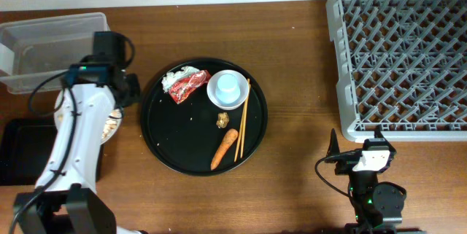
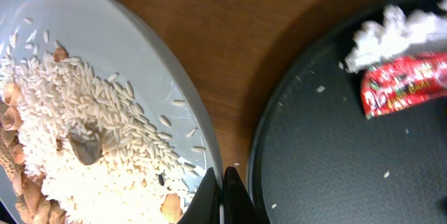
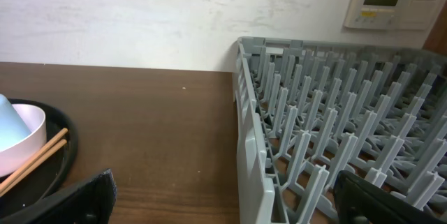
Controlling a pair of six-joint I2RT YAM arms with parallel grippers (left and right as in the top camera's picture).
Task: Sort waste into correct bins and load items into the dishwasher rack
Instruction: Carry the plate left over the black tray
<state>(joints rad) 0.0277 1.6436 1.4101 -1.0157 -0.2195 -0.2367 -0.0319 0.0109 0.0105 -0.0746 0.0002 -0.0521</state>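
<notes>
Your left claw (image 2: 222,185) sat pressed together at the rim of the white round plate (image 2: 140,49), left of the overhead frame. Any tilt there could spill its rice-and-nutshell scraps (image 2: 84,126) onto the brown wooden counter (image 2: 237,42). Your right claw (image 3: 223,185) stood spread, lower right.

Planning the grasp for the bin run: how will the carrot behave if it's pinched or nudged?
The carrot looks solid, so probably stiff and heavy for its size. Its tapered round shape would likely roll in a curve on the round tray if nudged. The thin tip may slip from a pinch.
</notes>
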